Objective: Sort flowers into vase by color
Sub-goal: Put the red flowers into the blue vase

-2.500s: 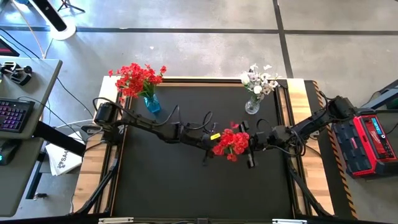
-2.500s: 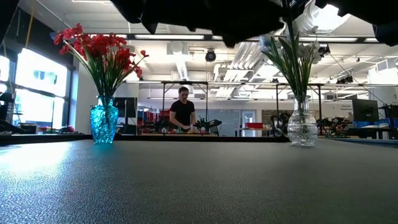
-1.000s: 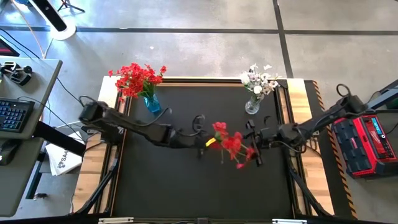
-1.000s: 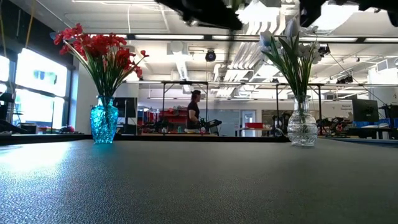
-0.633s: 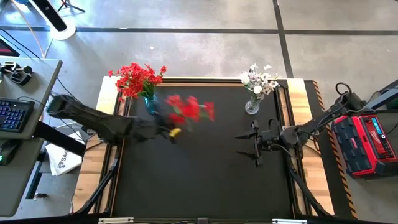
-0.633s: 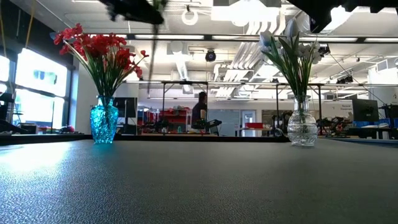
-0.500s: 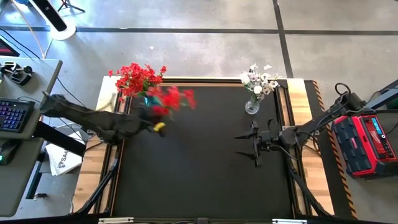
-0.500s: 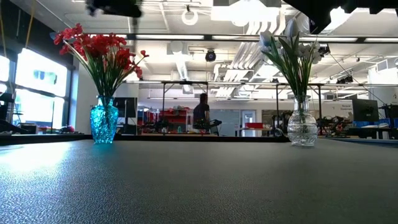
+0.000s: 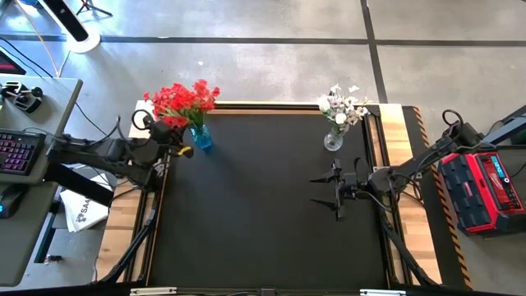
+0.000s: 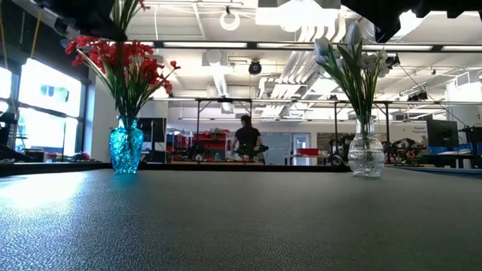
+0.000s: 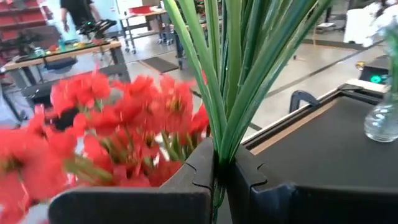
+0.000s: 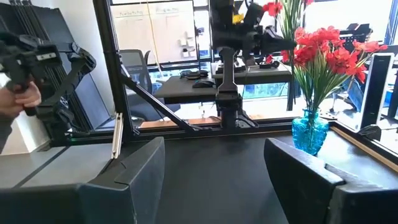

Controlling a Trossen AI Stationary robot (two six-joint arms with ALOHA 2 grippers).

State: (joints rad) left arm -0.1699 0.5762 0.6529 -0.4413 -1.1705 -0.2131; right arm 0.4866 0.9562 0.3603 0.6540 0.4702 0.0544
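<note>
A blue vase (image 9: 201, 137) with red flowers (image 9: 177, 103) stands at the table's far left. A clear vase (image 9: 333, 141) with white flowers (image 9: 343, 105) stands at the far right. My left gripper (image 9: 182, 151) is just left of the blue vase, raised, and shut on a red flower sprig (image 12: 273, 9). Its green stems (image 11: 233, 87) fan upward from between the fingers. My right gripper (image 9: 337, 191) hangs open over the table's right half, below the clear vase, with nothing between its fingers (image 12: 292, 168). My left gripper pinches the sprig's bunched green stems (image 11: 217, 163) between its two fingers. The fingers lie level and across the stems, coming from the table's left side. The sprig stands upright, lifted clear of the table, with its red blossoms above the gripper.
A black mat (image 9: 263, 214) covers the table between wooden side strips. A desk with a keyboard (image 9: 16, 152) stands to the left and a red case (image 9: 489, 189) to the right. A person (image 10: 245, 139) stands in the room behind.
My left gripper has swung from the table's middle, next to my right gripper, toward the far left corner beside the blue vase, carrying the red sprig. It has risen a little and turned, so the sprig now stands upright.
</note>
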